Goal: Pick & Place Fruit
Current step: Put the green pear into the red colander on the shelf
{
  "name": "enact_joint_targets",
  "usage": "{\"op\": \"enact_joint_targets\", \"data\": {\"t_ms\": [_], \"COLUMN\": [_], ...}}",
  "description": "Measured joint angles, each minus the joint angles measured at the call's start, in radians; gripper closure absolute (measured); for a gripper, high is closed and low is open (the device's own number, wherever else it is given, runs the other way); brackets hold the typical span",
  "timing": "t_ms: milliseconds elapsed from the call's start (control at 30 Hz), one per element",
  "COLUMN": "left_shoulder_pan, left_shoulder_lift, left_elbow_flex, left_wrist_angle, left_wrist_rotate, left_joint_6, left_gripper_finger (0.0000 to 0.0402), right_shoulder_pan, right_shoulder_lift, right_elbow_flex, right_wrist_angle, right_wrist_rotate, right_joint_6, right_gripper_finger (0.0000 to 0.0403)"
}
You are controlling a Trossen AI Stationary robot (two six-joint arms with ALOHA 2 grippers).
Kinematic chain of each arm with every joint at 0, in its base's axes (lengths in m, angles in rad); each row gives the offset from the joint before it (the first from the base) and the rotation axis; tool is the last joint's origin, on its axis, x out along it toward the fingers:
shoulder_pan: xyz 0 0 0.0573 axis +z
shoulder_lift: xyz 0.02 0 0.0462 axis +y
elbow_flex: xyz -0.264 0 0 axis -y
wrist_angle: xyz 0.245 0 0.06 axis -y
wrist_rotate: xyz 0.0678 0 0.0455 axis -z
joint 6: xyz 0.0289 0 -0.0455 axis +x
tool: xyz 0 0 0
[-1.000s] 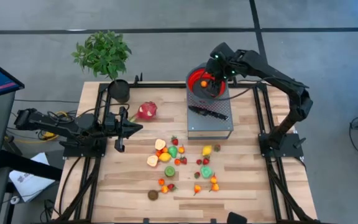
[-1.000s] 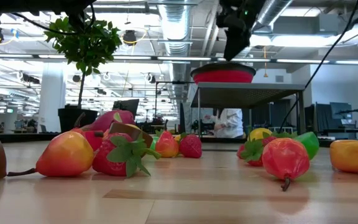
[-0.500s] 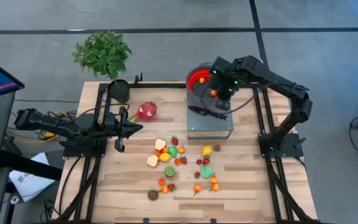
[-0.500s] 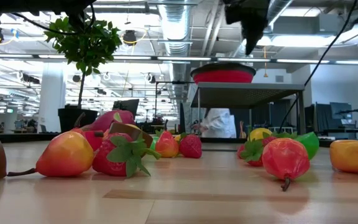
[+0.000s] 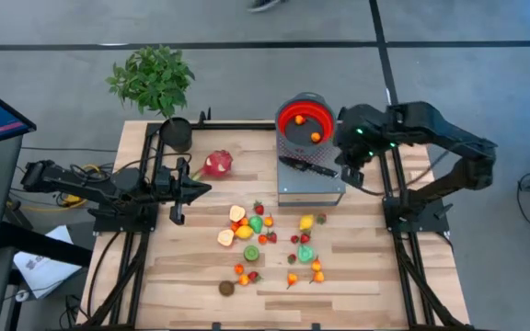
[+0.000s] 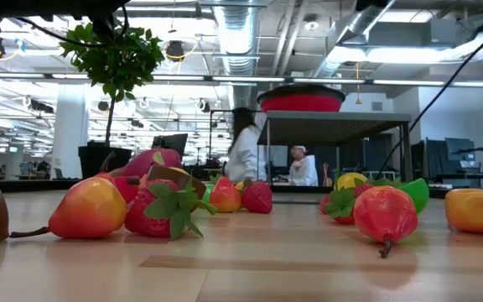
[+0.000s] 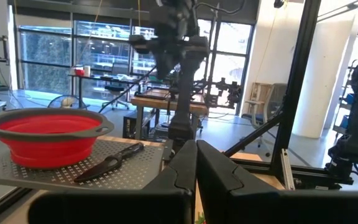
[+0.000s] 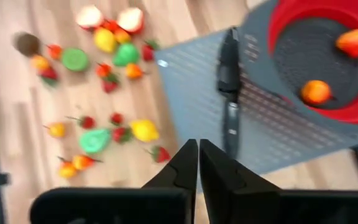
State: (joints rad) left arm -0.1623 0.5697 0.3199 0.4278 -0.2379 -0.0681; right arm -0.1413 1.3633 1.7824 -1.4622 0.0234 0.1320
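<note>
- table (image 5: 366,276): pale wood planks, black metal frame rails down both sides
- grey perforated metal stand (image 5: 313,184) at the far middle; on it a round red bowl (image 5: 284,118) with a grey perforated inside, and a black-handled knife (image 5: 309,167) lying flat just beside the bowl
- two small fruits in the bowl: an orange round one (image 8: 316,91) and an orange-red one (image 8: 352,42), apart from each other
- most fruits (image 5: 270,239) scattered loose on the wood in front of the stand: small glossy plastic pieces, red, orange, yellow, green; strawberries with green leaf caps; one brown round piece (image 5: 225,288) at the near edge of the scatter
- dragon fruit (image 5: 216,165): larger, pink-red, green tips, on the table left of the stand, away from the cluster
- right gripper (image 5: 349,165): just off the stand's right edge, beside the knife end; fingers closed together, holding nothing
- left gripper (image 5: 194,189): held up at the table's left side, near the dragon fruit; fingers pressed together, empty
- potted green plant (image 5: 153,80) at the far left corner
- person in white (image 6: 246,153) in the room behind the table
</note>
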Motion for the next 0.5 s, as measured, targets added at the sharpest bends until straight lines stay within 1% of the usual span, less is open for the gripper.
{"op": "enact_joint_targets", "data": {"t_ms": [233,333,500], "left_shoulder_pan": [0.000,0.000,0.000], "left_shoulder_lift": [0.000,0.000,0.000], "left_elbow_flex": [0.000,0.000,0.000], "left_wrist_angle": [0.000,0.000,0.000], "left_wrist_rotate": [0.000,0.000,0.000], "left_joint_6": [0.000,0.000,0.000], "left_gripper_finger": [0.0399,0.0399,0.0399], "right_shoulder_pan": [0.148,0.196,0.242], "right_shoulder_lift": [-0.073,-0.094,-0.118], "right_elbow_flex": [-0.118,-0.205,-0.388], "right_wrist_angle": [0.126,0.199,0.407], "right_wrist_rotate": [0.003,0.003,0.003], "right_joint_6": [0.074,0.078,0.074], "right_gripper_finger": [0.0400,0.0401,0.0401]}}
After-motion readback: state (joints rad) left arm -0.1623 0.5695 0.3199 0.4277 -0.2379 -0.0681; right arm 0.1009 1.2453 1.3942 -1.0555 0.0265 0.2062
